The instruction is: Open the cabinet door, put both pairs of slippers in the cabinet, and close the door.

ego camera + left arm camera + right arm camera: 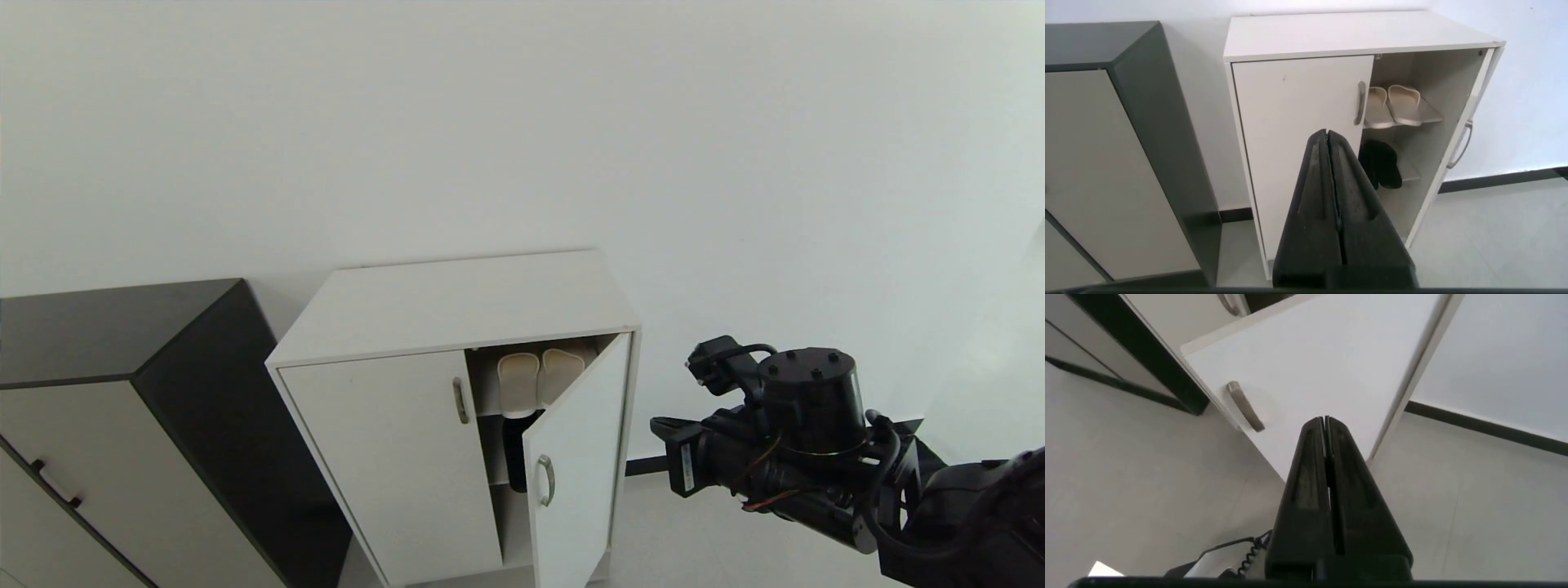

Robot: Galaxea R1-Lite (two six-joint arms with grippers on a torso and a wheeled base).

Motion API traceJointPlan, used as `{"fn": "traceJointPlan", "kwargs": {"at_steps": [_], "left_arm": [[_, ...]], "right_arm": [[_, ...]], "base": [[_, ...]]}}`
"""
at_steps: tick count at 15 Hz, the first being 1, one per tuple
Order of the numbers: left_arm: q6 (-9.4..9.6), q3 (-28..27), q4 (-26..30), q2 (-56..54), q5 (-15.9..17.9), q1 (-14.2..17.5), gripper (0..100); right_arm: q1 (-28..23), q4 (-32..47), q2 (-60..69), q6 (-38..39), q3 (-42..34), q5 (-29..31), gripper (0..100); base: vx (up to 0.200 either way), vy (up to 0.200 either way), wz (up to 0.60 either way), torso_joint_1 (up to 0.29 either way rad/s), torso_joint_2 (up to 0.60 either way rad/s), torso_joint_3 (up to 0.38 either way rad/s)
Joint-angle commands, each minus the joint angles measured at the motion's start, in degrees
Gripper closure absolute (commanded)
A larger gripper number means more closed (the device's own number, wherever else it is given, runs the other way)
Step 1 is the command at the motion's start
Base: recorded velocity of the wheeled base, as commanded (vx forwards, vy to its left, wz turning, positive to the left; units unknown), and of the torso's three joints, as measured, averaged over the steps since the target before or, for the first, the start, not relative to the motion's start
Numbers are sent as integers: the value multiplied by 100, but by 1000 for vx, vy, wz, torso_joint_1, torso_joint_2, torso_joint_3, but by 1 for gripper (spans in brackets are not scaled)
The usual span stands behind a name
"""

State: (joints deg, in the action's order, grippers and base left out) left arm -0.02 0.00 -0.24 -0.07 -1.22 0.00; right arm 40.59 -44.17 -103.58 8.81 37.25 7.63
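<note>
Standing ajar, the cabinet door (571, 482) seemingly just awaits closing; beige slippers (1398, 106) and black slippers (1382, 163) sit shelved, left gripper (1328, 143) and right gripper (1325, 429) clenched empty.

- Black slippers (513, 457): in the head view, mostly hidden behind the half-open right door (575, 457).
- Cabinet (457, 302): foot cut off by the head view's lower edge.
- Dark cabinet (122, 425) beside it: cut off at the left and lower edges.
- Left door (1290, 131): lower part hidden behind the left gripper (1328, 135) in the left wrist view.
</note>
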Motion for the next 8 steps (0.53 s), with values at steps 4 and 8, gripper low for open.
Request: {"fn": "traceJointPlan", "kwargs": {"at_steps": [4, 8], "left_arm": [[-6, 0, -2, 7, -1, 0, 100], [2, 0, -2, 7, -1, 0, 100]], "right_arm": [[10, -22, -65, -2, -43, 10, 100], [10, -22, -74, -2, -52, 10, 100]], "base": [[0, 0, 0, 0, 0, 0], [0, 0, 450, 1, 4, 1]]}}
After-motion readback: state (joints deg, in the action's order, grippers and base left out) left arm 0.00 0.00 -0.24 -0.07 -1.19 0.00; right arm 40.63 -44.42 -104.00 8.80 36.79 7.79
